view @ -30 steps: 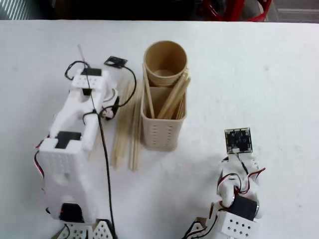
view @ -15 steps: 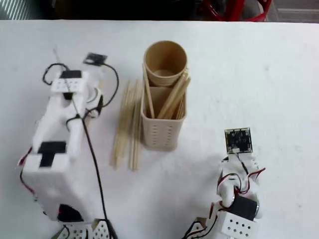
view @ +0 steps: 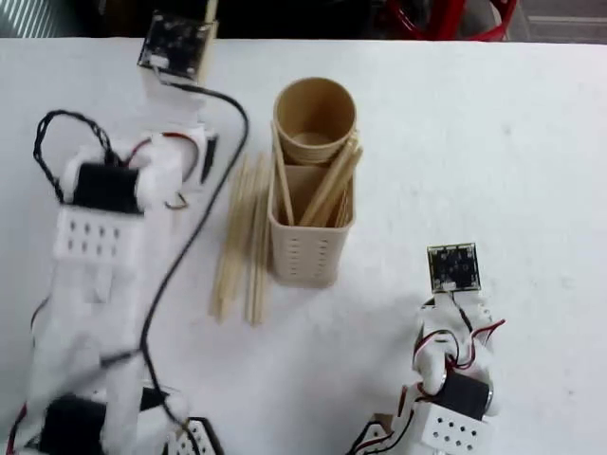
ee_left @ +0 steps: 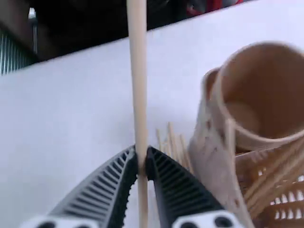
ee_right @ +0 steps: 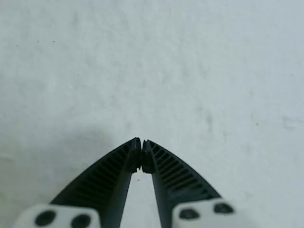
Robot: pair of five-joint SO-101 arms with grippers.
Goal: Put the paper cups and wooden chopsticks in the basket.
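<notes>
Wooden chopstick (ee_left: 137,71) is clamped between the toothed fingers of the left claw (ee_left: 141,154), gripped low on its length, with most of the shaft rising beyond the fingertips. In the high view this arm stands raised at 10 o'clock from the basket (view: 308,254). A bundle of loose chopsticks (view: 239,242) lies flat on the worktop (view: 493,133), just beside the basket wall at 9 o'clock. The paper cups (view: 315,114), apparently nested, sit at the basket's 12 o'clock end. Several sticks (view: 332,185) already lean inside the basket.

The step in hand is judged to be delivery of the held stick:
1. Carry the stick toward 3 o'clock until it is over the open half of the basket, at 6 o'clock from the cups.
2. Lower the free end inside the rim before releasing; a long overhang is likely to swing and may knock the cups.
3. Part the fingers only once the stick rests against those already inside.

At 4 o'clock from the basket, the right claw (ee_right: 141,148) hangs over bare worktop, fingertips together, holding nothing.
</notes>
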